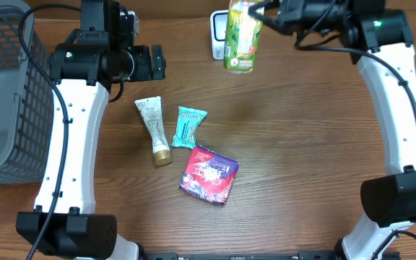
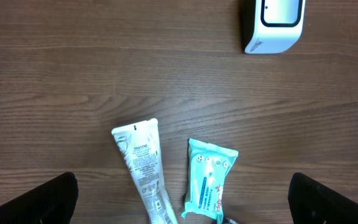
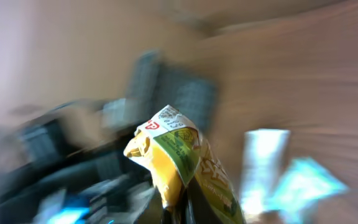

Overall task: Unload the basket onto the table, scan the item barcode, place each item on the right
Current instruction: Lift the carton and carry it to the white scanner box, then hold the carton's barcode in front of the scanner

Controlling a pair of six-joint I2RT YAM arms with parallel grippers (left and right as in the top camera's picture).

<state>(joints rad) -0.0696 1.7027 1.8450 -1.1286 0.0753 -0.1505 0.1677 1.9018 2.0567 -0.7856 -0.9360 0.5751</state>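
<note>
Surface (image 1: pixel 302 144): brown wood
Centre: white tube (image 1: pixel 154 130), teal packet (image 1: pixel 188 126), red-purple pouch (image 1: pixel 209 175)
Upper centre: white scanner (image 1: pixel 217 35)
Left edge: grey basket (image 1: pixel 2 87)

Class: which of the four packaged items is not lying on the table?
The green-yellow pouch, held up in the right gripper; the tube, teal packet and red pack lie flat.

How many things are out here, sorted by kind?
Tube: 1, the white Pantene tube
Packets: 3, the teal packet, the red and purple packet, and the green and yellow snack bag held up in the air
Scanner: 1, the white barcode scanner
Basket: 1, the grey basket
Total: 6
</note>
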